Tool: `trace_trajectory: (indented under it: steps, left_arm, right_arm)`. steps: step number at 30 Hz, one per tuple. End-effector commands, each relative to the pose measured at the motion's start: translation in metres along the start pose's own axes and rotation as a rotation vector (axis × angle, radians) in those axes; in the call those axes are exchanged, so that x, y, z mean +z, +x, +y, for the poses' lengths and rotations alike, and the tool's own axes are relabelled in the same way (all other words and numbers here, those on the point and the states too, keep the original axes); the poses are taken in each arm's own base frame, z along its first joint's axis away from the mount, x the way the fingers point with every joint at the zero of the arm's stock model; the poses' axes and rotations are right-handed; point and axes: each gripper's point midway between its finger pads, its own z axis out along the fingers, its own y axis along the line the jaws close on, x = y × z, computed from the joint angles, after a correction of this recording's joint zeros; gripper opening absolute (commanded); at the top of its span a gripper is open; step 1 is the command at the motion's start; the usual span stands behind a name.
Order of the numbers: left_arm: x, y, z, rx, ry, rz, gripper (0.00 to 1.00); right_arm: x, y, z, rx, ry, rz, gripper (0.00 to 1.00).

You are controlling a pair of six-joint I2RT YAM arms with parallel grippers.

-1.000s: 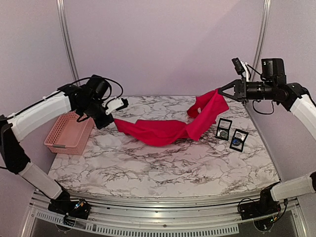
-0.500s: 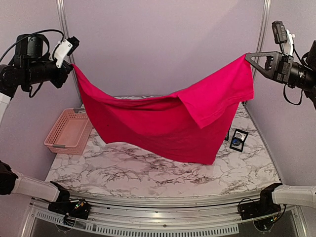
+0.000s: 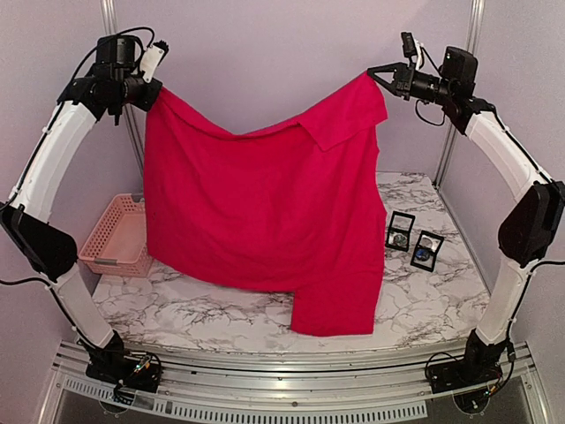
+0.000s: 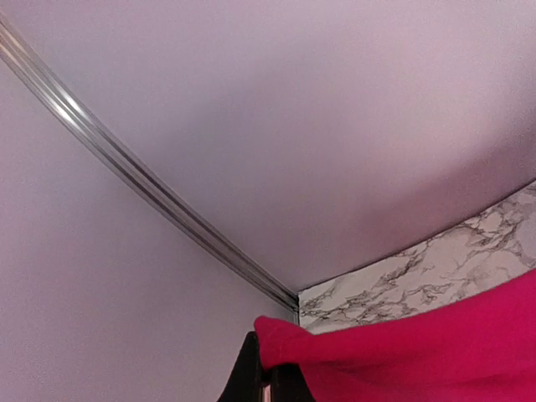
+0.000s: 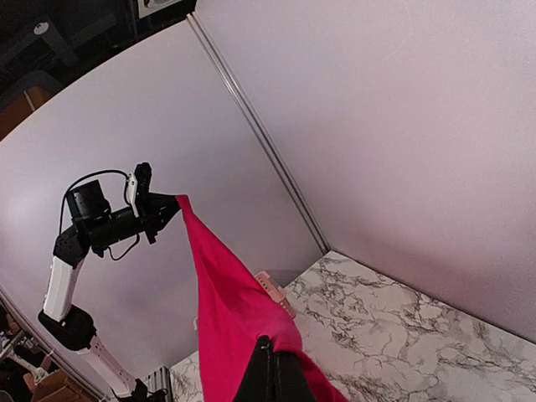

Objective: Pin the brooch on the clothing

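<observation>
We see left gripper [image 3: 154,87] and right gripper [image 3: 374,74], each pinched tight on a top corner of red T-shirt [image 3: 256,203]. Shirt hangs between them like curtain, screening much of marble table [image 3: 221,309]. Pink basket [image 3: 115,237] far below left gripper. Two black cases [image 3: 401,231] far below right gripper, beside shirt edge.

Plain pale lilac walls [image 3: 265,53] all round, slim metal corner posts [image 3: 108,18], white grey-veined marble tabletop [image 3: 203,318], aluminium rail [image 3: 282,389] along near edge, soft light
</observation>
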Motion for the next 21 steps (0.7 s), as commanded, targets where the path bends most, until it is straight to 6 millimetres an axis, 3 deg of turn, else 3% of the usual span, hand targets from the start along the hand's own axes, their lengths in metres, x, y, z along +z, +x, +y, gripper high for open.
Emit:
trace_trajectory:
  steps: [1, 7, 9, 11, 13, 16, 18, 21]
  left_arm:
    - [-0.031, -0.048, 0.06, -0.097, -0.175, -0.168, 0.0]
    - [-0.016, -0.045, 0.051, -0.058, -0.159, -0.154, 0.0]
    - [-0.006, -0.037, 0.043, -0.039, -0.14, -0.132, 0.0]
    - [0.003, -0.025, 0.029, -0.018, -0.096, -0.108, 0.0]
    - [0.012, -0.004, 0.007, 0.014, -0.027, -0.071, 0.0]
    - [0.023, 0.043, -0.038, 0.072, 0.101, 0.024, 0.0]
    - [0.028, 0.087, -0.068, 0.123, 0.184, 0.117, 0.0]
    - [0.026, 0.162, -0.108, 0.202, 0.275, 0.272, 0.0]
  right_arm:
    - [-0.038, -0.092, 0.06, -0.173, -0.142, -0.236, 0.0]
    - [-0.042, -0.109, 0.056, -0.241, -0.117, -0.276, 0.0]
    - [-0.04, -0.103, 0.047, -0.226, -0.094, -0.251, 0.0]
    - [-0.035, -0.086, 0.029, -0.176, -0.067, -0.188, 0.0]
    - [-0.029, -0.048, -0.002, -0.069, -0.03, -0.094, 0.0]
    - [-0.032, 0.029, -0.048, 0.145, 0.047, 0.038, 0.0]
    - [-0.045, 0.084, -0.064, 0.276, 0.109, 0.121, 0.0]
    - [-0.071, 0.16, -0.068, 0.415, 0.183, 0.223, 0.0]
